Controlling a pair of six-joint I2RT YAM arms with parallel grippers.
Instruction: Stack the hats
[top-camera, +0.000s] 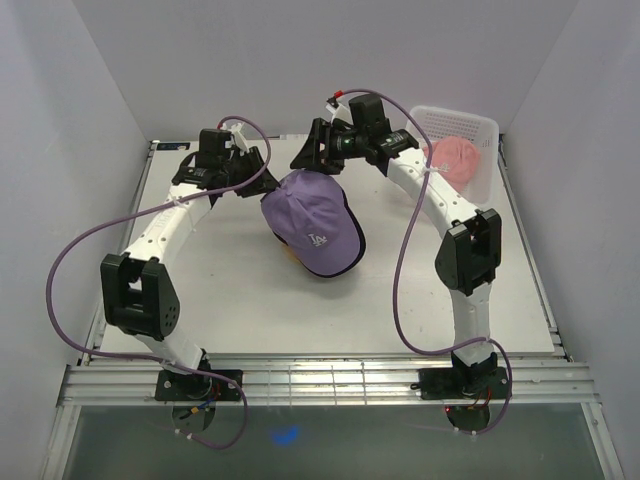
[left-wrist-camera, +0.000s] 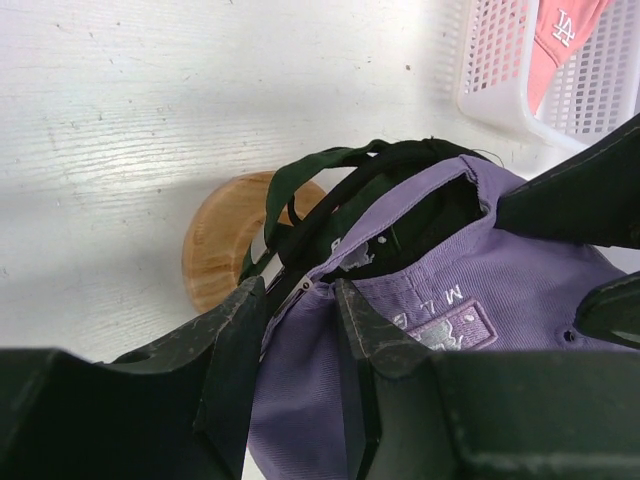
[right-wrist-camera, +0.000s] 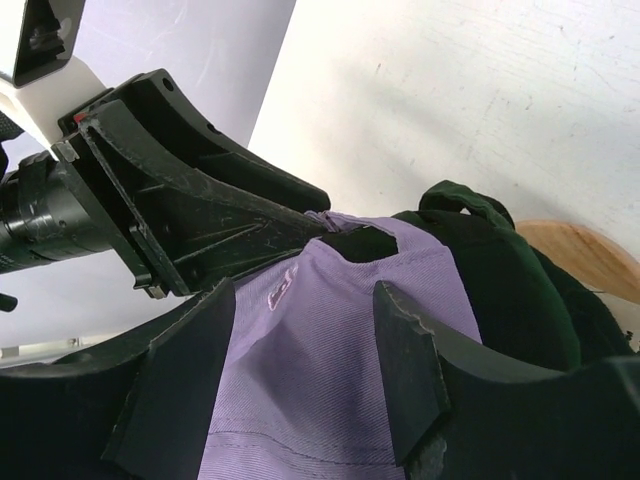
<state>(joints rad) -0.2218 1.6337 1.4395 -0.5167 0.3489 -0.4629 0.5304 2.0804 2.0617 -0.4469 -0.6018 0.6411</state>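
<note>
White walls (top-camera: 300, 60) box in a white table (top-camera: 200, 290). The lavender hat (top-camera: 310, 215) sits over the wooden stand (left-wrist-camera: 225, 235), mid-table toward the far edge. The left gripper (left-wrist-camera: 300, 290) is narrow astride its back rim, grip unclear. The right gripper (right-wrist-camera: 305, 295) spreads wide over its crown. A pink hat (top-camera: 455, 160) lies in the far-right-corner basket (top-camera: 485, 150).

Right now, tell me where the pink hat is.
Top view: the pink hat lies in the white basket at the far right corner.
</note>
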